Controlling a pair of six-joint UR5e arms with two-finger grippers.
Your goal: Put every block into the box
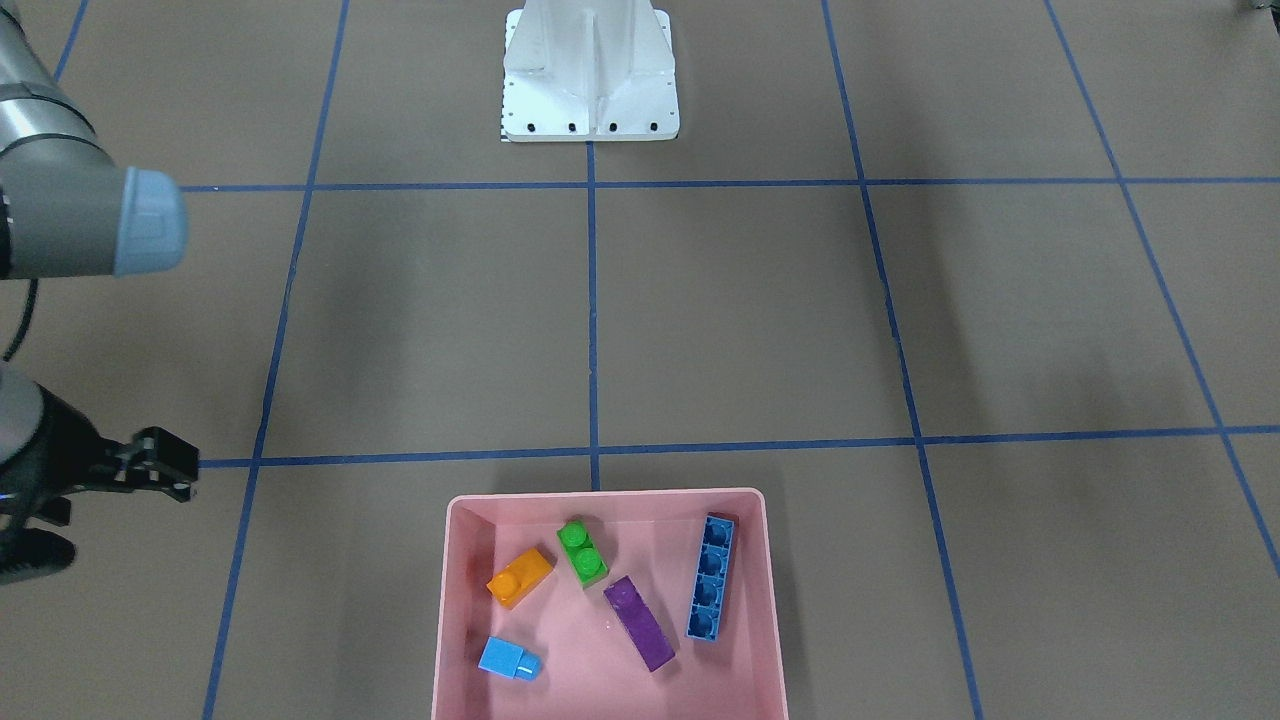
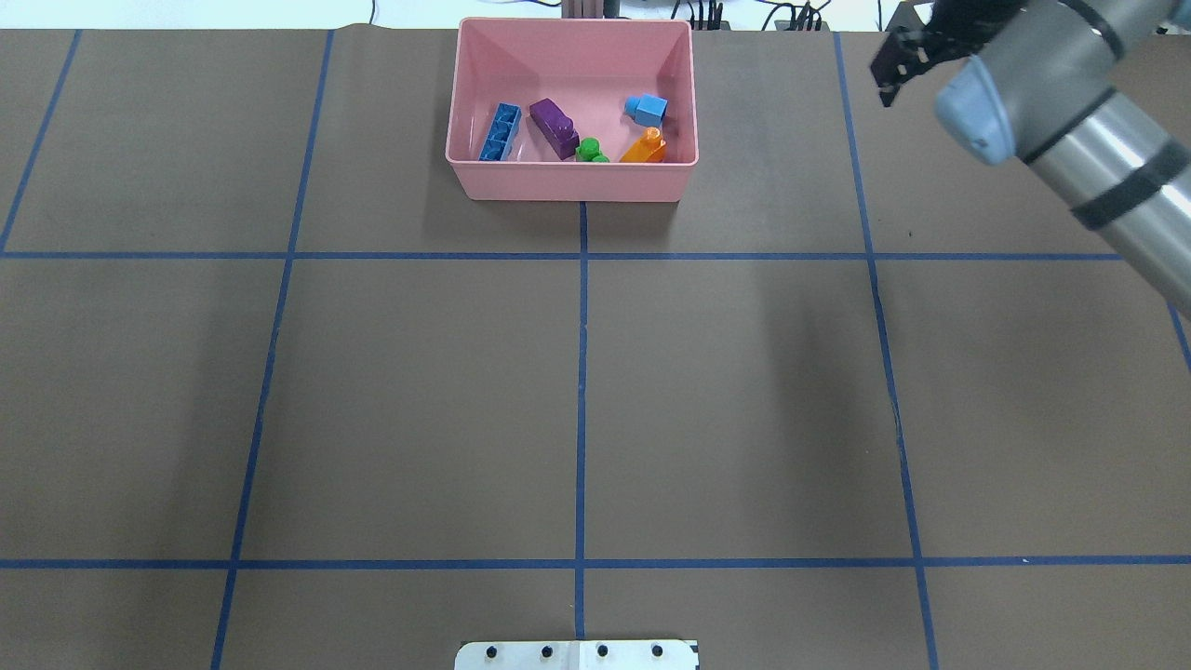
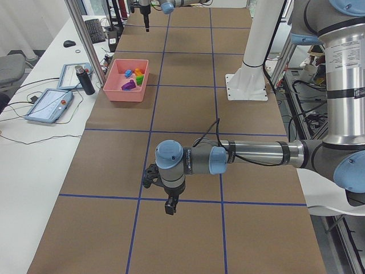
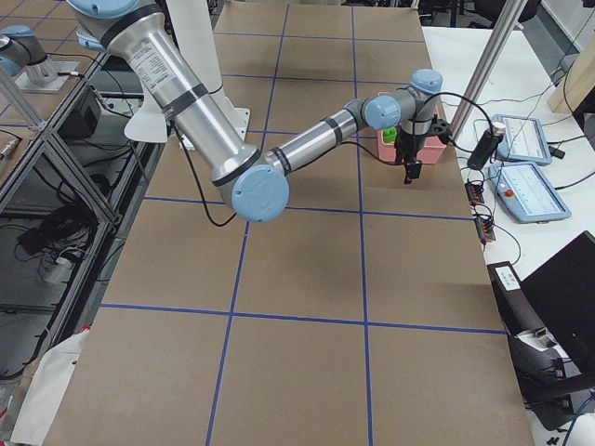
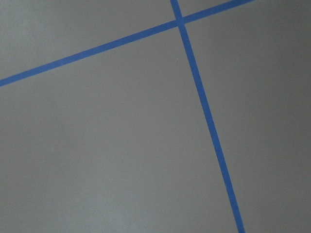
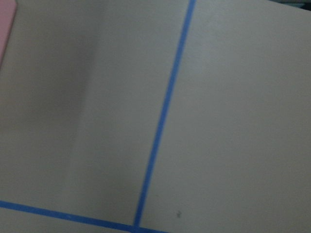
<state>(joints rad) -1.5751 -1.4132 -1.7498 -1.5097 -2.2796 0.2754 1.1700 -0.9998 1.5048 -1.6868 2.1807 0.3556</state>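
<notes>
The pink box [image 1: 600,494] holds all the blocks I can see: orange [image 1: 520,576], green [image 1: 582,552], purple [image 1: 640,622], long blue [image 1: 711,577] and light-blue [image 1: 508,658]. The overhead view shows the box [image 2: 572,181] at the table's far edge. My right gripper [image 1: 188,475] hangs beside the box, clear of it, is open and holds nothing; it also shows in the overhead view [image 2: 889,79]. My left gripper [image 3: 170,208] shows only in the exterior left view, far from the box, well above the table. I cannot tell whether it is open or shut.
The white metal robot base [image 1: 590,70] stands at the table's robot side. Blue tape lines grid the brown table [image 2: 577,409]. Off the table, beside the box, are tablets [image 3: 48,105] and a dark bottle [image 3: 85,80].
</notes>
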